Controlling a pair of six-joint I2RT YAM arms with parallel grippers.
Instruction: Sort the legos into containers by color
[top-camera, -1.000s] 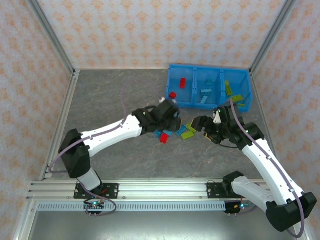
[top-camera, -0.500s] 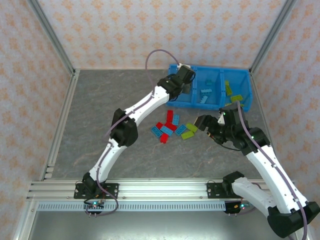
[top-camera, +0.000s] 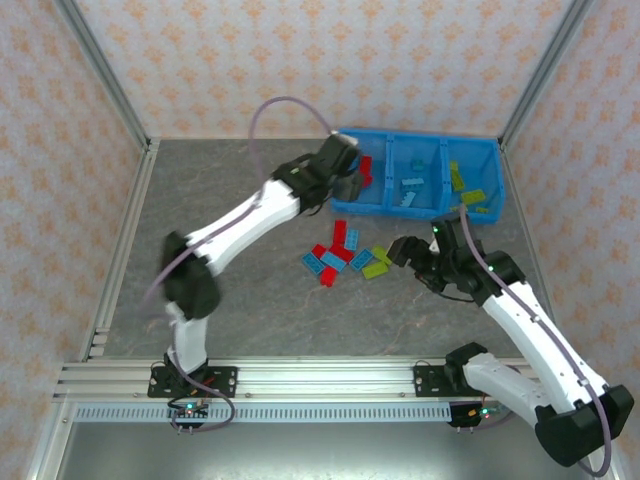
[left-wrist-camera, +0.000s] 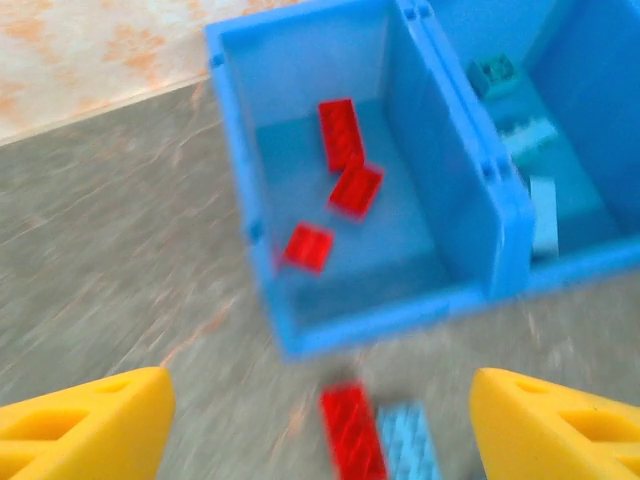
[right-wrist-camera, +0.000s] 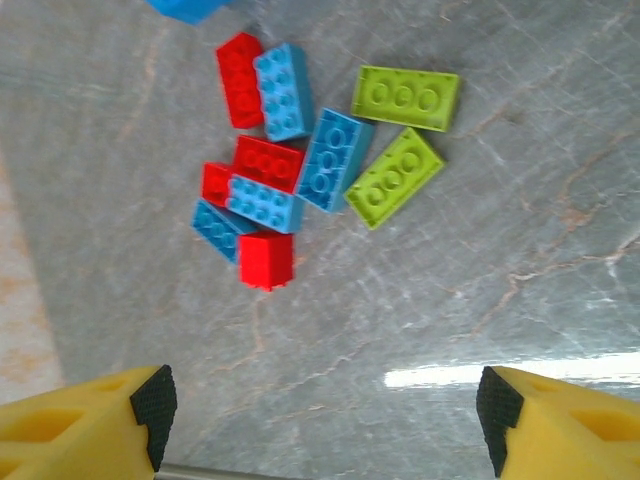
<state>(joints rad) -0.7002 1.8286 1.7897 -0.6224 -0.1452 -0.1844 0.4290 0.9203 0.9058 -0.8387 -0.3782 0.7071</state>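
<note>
Loose legos lie in a pile (top-camera: 341, 254) on the table in front of the blue bin (top-camera: 347, 209). The right wrist view shows them as red (right-wrist-camera: 267, 260), light blue (right-wrist-camera: 333, 160) and lime green bricks (right-wrist-camera: 405, 97). My left gripper (top-camera: 348, 184) hovers open and empty at the left wall of the left container (left-wrist-camera: 262, 215), which holds three red legos (left-wrist-camera: 340, 133). The middle container (top-camera: 410, 186) holds light blue ones, the right container (top-camera: 465, 181) green ones. My right gripper (top-camera: 404, 249) hangs open and empty just right of the pile, fingers (right-wrist-camera: 80, 425) wide apart.
Metal frame rails (top-camera: 120, 240) and patterned walls close in the table on the left, back and right. A red brick (left-wrist-camera: 352, 430) and a light blue brick (left-wrist-camera: 408, 447) lie on the table just below the bin's near wall.
My left arm swung from the pile up over the bin's left container, then drew back a little toward its left wall. The right gripper stayed almost in place.
</note>
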